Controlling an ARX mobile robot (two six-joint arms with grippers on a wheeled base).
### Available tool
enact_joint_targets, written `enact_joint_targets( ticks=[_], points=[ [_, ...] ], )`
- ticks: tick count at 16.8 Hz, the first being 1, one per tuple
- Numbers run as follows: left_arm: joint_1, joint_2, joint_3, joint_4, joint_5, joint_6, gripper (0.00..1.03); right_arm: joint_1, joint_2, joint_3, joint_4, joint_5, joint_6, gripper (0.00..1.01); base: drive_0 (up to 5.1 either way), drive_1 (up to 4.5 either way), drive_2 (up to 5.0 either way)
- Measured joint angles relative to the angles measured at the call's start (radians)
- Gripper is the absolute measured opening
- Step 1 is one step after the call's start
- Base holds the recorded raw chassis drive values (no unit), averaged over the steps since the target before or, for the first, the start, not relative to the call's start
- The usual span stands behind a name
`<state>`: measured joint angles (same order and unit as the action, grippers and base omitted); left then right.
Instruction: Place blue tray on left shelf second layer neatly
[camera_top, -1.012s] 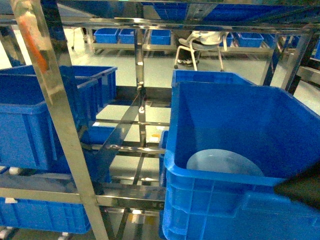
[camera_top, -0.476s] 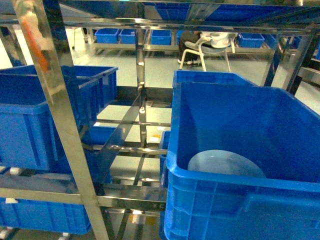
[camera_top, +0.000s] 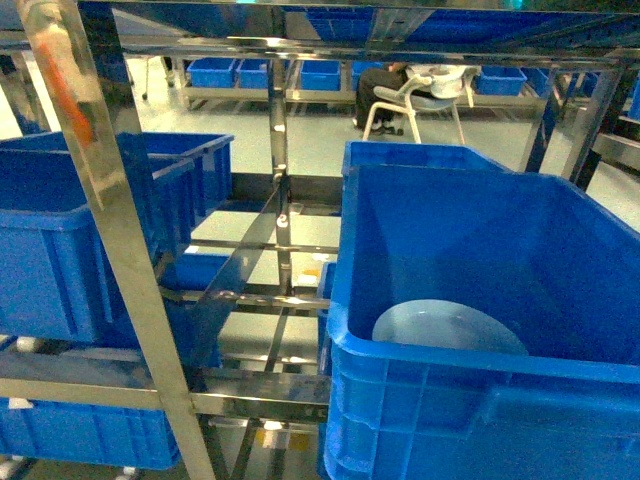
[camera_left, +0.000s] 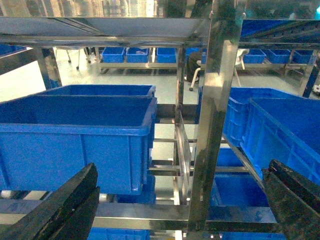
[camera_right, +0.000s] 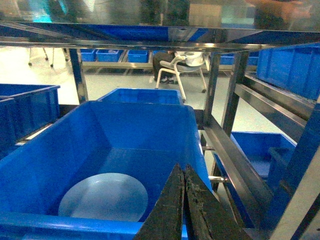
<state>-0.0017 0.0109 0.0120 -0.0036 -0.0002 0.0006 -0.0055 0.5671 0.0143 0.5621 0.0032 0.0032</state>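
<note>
Blue tray in crate, closed right end effector outside, in front of it.

The tray lies flat on the bottom of the right crate; left of it, past the rack's upright, sits another crate, with a chair far behind

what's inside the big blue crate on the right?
Only the blue tray lies flat on the floor of the big blue crate. In the head view the crate's near wall hides the tray's front edge; the right wrist view shows nothing else inside.
</note>
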Motion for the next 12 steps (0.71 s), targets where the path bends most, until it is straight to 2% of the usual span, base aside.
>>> enact_joint_targets(
  ticks=[12],
  points=[
    [0.000, 0.000, 0.000, 0.000, 0.000, 0.000, 0.98, 0.000, -0.312, 0.000, -0.308, 0.000, 0.000, 0.02, 0.0, 0.00, 0.0]
  ],
)
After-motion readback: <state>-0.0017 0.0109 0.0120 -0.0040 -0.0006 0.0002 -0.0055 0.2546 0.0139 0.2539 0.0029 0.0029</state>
